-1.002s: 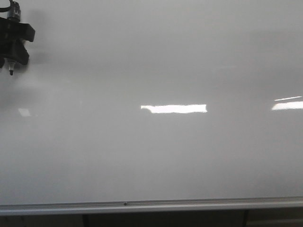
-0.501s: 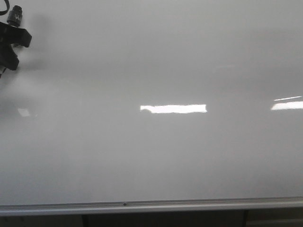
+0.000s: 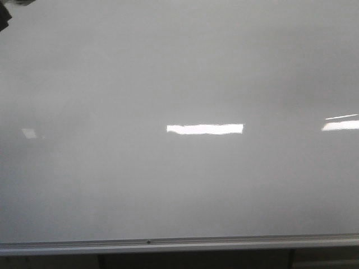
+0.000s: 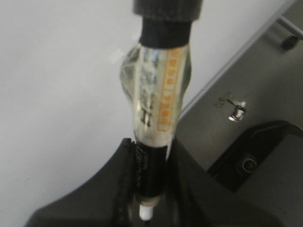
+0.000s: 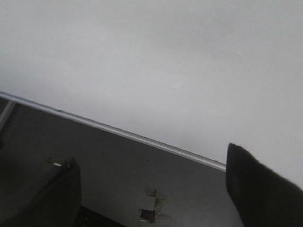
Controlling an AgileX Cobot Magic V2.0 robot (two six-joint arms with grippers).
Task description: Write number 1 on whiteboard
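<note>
The whiteboard [image 3: 179, 67] fills the front view, glossy white-grey, with its silver frame rail [image 3: 179, 244] along the near edge. No black stroke of the number 1 shows on it in any view. Only a dark sliver of my left gripper [image 3: 3, 17] shows at the top left corner. In the left wrist view my left gripper [image 4: 150, 182] is shut on a black marker [image 4: 158, 94] wrapped in clear tape with an orange label, beside the board [image 4: 57, 94]. My right gripper [image 5: 151, 163] is open and empty over the rail [image 5: 123, 132].
Bright light reflections [image 3: 205, 129] lie on the board at the middle and at the right edge [image 3: 340, 124]. A grey surface [image 5: 109, 156] with a scuffed patch [image 5: 154, 210] lies beside the board. A black recessed part [image 4: 255, 161] and a small metal piece [image 4: 235, 108] sit there.
My left gripper with the marker has moved up and left, almost out of the front view. The board shows no new mark.
</note>
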